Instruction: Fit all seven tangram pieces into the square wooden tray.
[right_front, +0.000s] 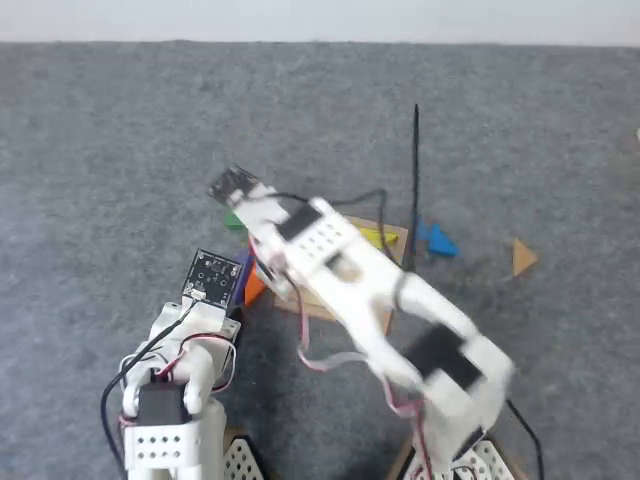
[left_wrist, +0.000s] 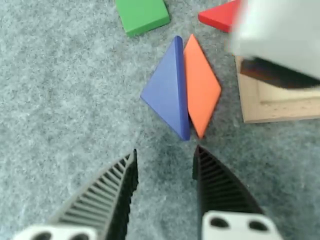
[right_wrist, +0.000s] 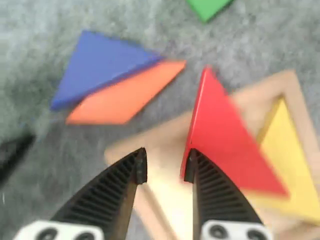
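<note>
Start with the red triangle (right_wrist: 225, 135): lies slanted across the wooden tray (right_wrist: 155, 135), partly over the rim and partly over the yellow triangle (right_wrist: 287, 150) already inside, and by the look of it not yet flat in the recess. Runs its long edge straight away from the right gripper (right_wrist: 165, 162), roughly in line with the fingers' reach. Has its near corner just beside the inner face of one finger, with a strip of red between the two fingers. Shows those fingers spread apart and holding nothing (contact with the red edge too blurred to call). Probably calls for a sideways nudge or a fresh pinch across the edge, not a plain closing on air.

Finds the left gripper (left_wrist: 165, 160) off to the side of the tray, fingers likewise parted and empty. Points it at the blue triangle (left_wrist: 167, 90), set long edge to long edge against the orange parallelogram (left_wrist: 201, 85) on the grey mat (left_wrist: 60, 100) just outside the tray, the seam aimed back between the fingers. Makes the left gripper the nearer one for that pair and the right for the red.

Leaves the green piece (left_wrist: 142, 15) farther out past them. From above, puts small blue pieces (right_front: 440, 244) and a tan triangle (right_front: 522, 257) well apart on the tray's other side. Risks a clash near the tray's corner, with the right arm (left_wrist: 280, 35) stretched across just above it.
</note>
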